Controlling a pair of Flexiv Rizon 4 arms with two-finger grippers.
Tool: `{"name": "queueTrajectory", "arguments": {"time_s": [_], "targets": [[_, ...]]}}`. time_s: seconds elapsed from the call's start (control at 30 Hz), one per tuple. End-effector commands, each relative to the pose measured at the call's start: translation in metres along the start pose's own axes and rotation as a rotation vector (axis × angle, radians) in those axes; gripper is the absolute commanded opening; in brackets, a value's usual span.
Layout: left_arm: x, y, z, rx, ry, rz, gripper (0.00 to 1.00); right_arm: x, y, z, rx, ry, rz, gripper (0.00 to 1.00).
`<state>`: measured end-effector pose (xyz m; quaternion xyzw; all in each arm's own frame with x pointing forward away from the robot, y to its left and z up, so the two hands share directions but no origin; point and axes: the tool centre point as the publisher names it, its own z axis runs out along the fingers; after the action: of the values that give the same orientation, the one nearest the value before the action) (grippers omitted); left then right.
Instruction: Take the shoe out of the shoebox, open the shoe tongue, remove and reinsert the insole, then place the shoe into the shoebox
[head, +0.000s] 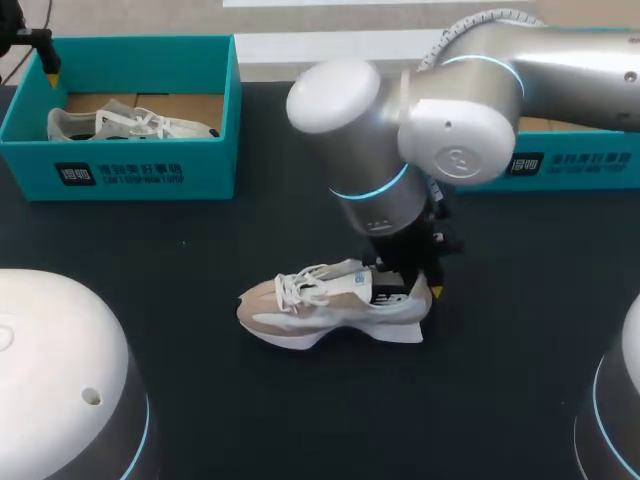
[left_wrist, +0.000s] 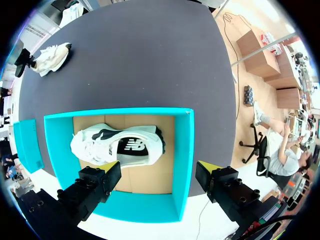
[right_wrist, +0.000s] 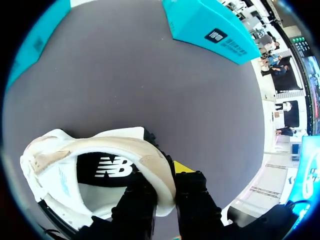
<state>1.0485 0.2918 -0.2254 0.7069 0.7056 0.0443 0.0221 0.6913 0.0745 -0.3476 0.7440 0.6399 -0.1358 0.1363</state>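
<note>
Beige and white, the lace-up running shoe (head: 330, 305) stands on its sole in the middle of the black table (head: 250, 410), toe toward my left. The right gripper (right_wrist: 167, 182) is clenched on its heel collar, with one finger inside the shoe and the other outside. The left gripper (left_wrist: 160, 167) hangs with its fingers spread wide above the open teal cardboard shoebox (head: 130, 170) at the far left, where a second white sneaker (left_wrist: 122, 145) sits. Another teal box (head: 570, 165) lies behind the right arm.
</note>
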Motion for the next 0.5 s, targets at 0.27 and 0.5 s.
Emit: {"name": "queueTrajectory", "arguments": {"time_s": [0.27, 0.5], "targets": [[0.0, -0.002, 0.0, -0.003, 0.001, 0.0, 1.0, 0.014, 0.0, 0.021, -0.012, 0.03, 0.004, 0.0], [0.0, -0.002, 0.0, -0.003, 0.001, 0.0, 1.0, 0.012, 0.001, 0.02, -0.027, 0.016, -0.002, 1.0]]}}
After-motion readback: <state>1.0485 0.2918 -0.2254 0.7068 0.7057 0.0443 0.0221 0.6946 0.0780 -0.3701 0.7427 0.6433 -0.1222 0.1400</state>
